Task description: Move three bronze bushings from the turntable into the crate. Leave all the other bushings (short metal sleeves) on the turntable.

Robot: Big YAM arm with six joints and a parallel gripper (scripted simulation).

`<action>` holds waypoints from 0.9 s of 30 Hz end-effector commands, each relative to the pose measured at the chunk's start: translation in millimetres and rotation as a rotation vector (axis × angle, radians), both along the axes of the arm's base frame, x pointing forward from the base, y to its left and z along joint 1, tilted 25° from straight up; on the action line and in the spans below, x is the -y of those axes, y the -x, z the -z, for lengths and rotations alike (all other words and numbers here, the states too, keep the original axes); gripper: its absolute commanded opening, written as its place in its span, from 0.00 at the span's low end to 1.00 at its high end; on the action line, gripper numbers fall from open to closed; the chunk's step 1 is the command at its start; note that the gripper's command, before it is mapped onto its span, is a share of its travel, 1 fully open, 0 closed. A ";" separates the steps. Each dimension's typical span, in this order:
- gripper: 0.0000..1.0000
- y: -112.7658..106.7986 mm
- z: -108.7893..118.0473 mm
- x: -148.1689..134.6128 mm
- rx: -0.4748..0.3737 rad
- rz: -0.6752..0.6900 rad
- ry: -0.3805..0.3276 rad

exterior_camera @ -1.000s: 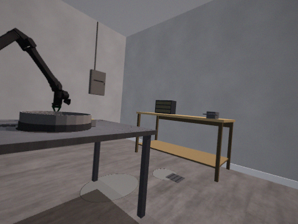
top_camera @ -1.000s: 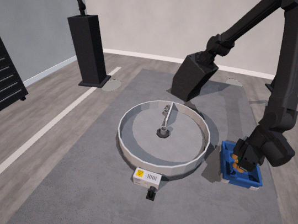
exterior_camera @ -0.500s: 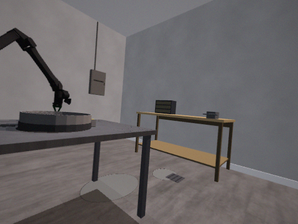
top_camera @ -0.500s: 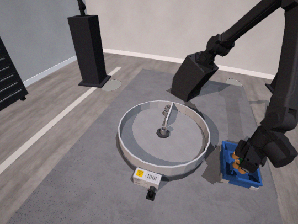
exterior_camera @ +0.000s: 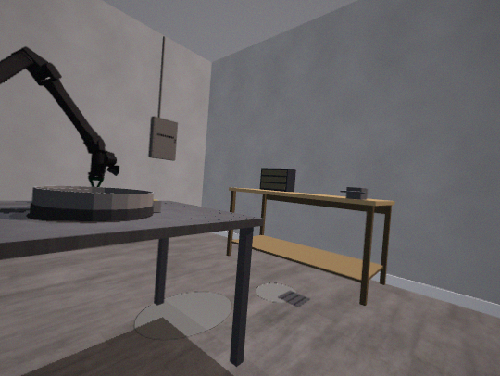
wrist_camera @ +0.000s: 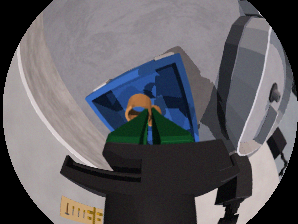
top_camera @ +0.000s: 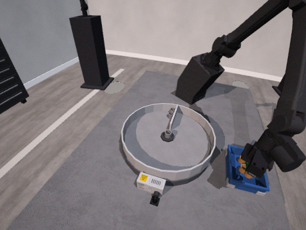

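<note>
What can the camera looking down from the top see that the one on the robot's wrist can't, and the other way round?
Only the top view shows the whole turntable with the grey bushings left by its divider, the black pillar and the floor.

Only the wrist view looks straight down the hand, showing its green fingers shut on a bronze bushing.

Both show the blue crate beneath the hand, part of the turntable's wall, and the small box with the yellow label.
</note>
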State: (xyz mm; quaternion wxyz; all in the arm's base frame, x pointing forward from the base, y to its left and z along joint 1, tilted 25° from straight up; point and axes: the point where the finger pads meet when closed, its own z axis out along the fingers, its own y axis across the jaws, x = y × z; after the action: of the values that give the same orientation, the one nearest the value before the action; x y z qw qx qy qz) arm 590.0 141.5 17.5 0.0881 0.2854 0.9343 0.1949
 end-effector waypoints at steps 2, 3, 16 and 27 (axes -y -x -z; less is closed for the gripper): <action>0.00 -20.6 -34.5 -6.3 0.072 0.003 -0.011; 0.00 -20.6 -34.5 -6.3 0.072 0.003 -0.011; 0.00 -18.1 -31.0 -10.2 0.056 0.000 -0.009; 0.00 -18.6 -31.0 -8.3 0.056 0.003 -0.009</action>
State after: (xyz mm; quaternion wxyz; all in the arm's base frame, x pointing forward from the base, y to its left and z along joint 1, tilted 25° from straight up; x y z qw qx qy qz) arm 589.6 143.2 17.5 0.0877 0.2854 0.9343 0.1948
